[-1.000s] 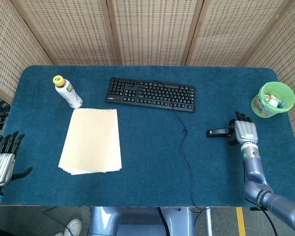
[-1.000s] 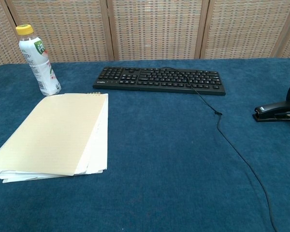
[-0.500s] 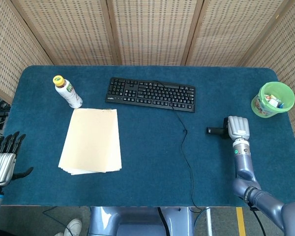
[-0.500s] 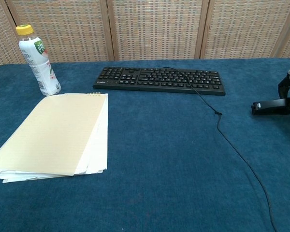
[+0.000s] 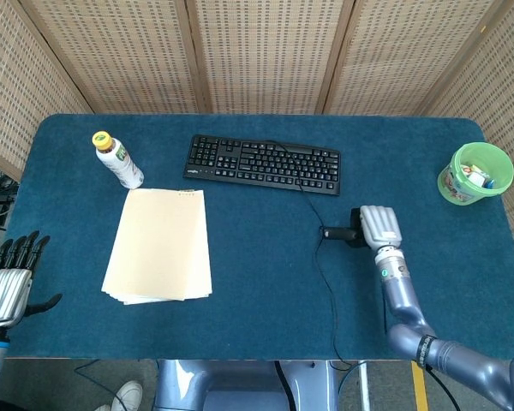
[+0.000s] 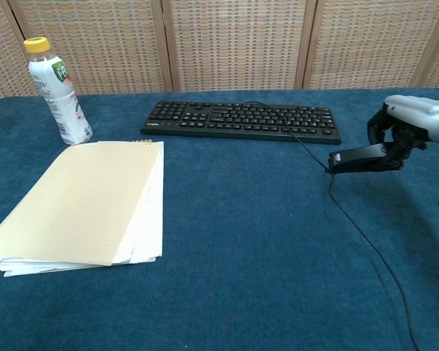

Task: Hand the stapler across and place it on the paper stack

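Observation:
My right hand (image 5: 376, 227) (image 6: 408, 124) grips the black stapler (image 5: 338, 233) (image 6: 358, 158) and holds it above the blue table, just right of the keyboard cable. The stapler's nose points left. The cream paper stack (image 5: 159, 246) (image 6: 84, 200) lies flat on the left half of the table. My left hand (image 5: 8, 282) hangs off the table's front-left corner, fingers apart and holding nothing; the chest view does not show it.
A black keyboard (image 5: 263, 163) (image 6: 244, 121) lies at the back centre, its cable (image 5: 325, 274) (image 6: 366, 241) trailing to the front edge. A capped drink bottle (image 5: 117, 159) (image 6: 57, 91) stands behind the paper. A green cup (image 5: 474, 173) sits at the far right.
My right hand closed on the stapler, raised it off the table and carried it left, from the right edge to beside the keyboard cable. The left hand stayed put.

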